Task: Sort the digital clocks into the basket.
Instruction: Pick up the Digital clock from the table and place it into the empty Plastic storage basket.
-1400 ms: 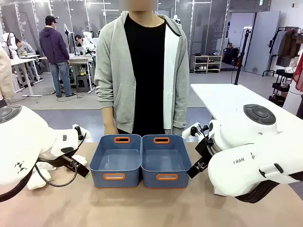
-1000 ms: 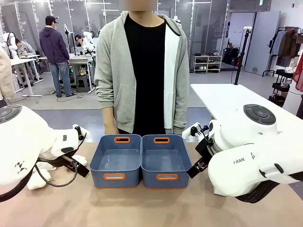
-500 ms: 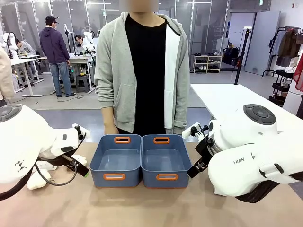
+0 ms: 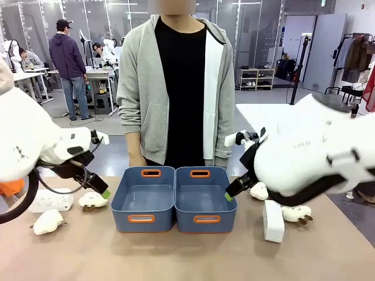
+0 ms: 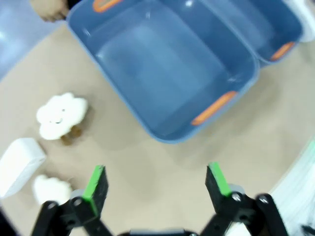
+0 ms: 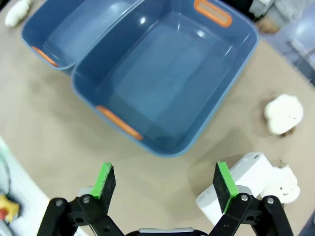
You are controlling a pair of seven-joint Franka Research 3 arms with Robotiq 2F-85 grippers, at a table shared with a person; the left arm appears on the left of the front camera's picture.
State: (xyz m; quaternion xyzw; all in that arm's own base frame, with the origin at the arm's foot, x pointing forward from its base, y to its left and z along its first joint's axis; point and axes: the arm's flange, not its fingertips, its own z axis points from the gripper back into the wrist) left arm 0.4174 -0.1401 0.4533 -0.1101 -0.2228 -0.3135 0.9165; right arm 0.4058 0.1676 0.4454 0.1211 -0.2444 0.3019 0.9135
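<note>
The left jaws stood wide open with nothing between them, green pads (image 5: pixel 96 183) well apart over bare table. In the front view a left pad (image 4: pixel 106 192) hung just beside the left basket's (image 4: pixel 158 226) outer wall. From the left wrist, that basket's near rim (image 5: pixel 172 140) lay just ahead of the pads, with open table between.

The right jaws were also wide open and held nothing. Their pads (image 6: pixel 104 179) hovered over bare table short of the right basket's (image 6: pixel 162 150) rim, and in the front view a pad (image 4: pixel 228 196) sat at the right basket's (image 4: pixel 190 226) outer edge.

Both baskets stood side by side, long walls touching, at the table's middle, and both were empty.

One clock (image 4: pixel 50 201) lay flat on the table, well left of the baskets, with a plush toy (image 4: pixel 92 200) between it and the left basket and another plush toy (image 4: pixel 47 221) nearer the robot. From the left wrist it showed as a white block (image 5: pixel 19 164) at the picture's edge.

The other clock (image 4: pixel 273 220) lay front to back to the right of the baskets, with clear table between; two plush toys (image 4: pixel 296 213) sat just beside it. From the right wrist it lay partly behind one pad (image 6: pixel 222 186).

A person (image 4: pixel 181 88) stood at the far edge.
</note>
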